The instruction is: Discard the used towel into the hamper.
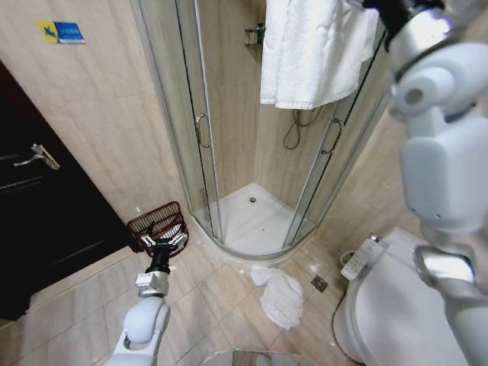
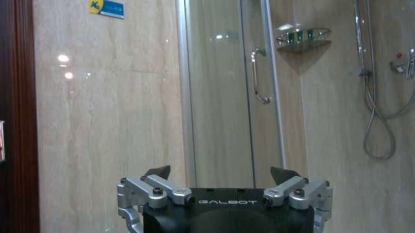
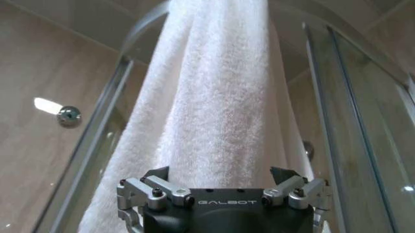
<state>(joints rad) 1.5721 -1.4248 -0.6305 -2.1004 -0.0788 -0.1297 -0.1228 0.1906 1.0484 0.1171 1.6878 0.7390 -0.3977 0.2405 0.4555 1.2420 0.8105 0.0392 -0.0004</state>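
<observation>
A white towel (image 1: pixel 316 49) hangs over the top rail of the glass shower enclosure. My right arm is raised beside its upper edge. In the right wrist view the right gripper (image 3: pixel 220 171) is open, with the towel (image 3: pixel 220 97) hanging straight ahead and its fingers (image 3: pixel 159 174) spread on either side of the cloth. The hamper (image 1: pixel 152 216), a dark reddish wire basket, stands on the floor by the shower's left corner. My left gripper (image 1: pixel 162 245) hangs low just in front of the hamper, open and empty (image 2: pixel 220 171).
A crumpled white cloth (image 1: pixel 280 296) lies on the tiles in front of the shower tray (image 1: pixel 252 221). A toilet (image 1: pixel 404 305) fills the right foreground. A black door (image 1: pixel 38 213) is on the left. Curved glass doors (image 1: pixel 200 130) stand open.
</observation>
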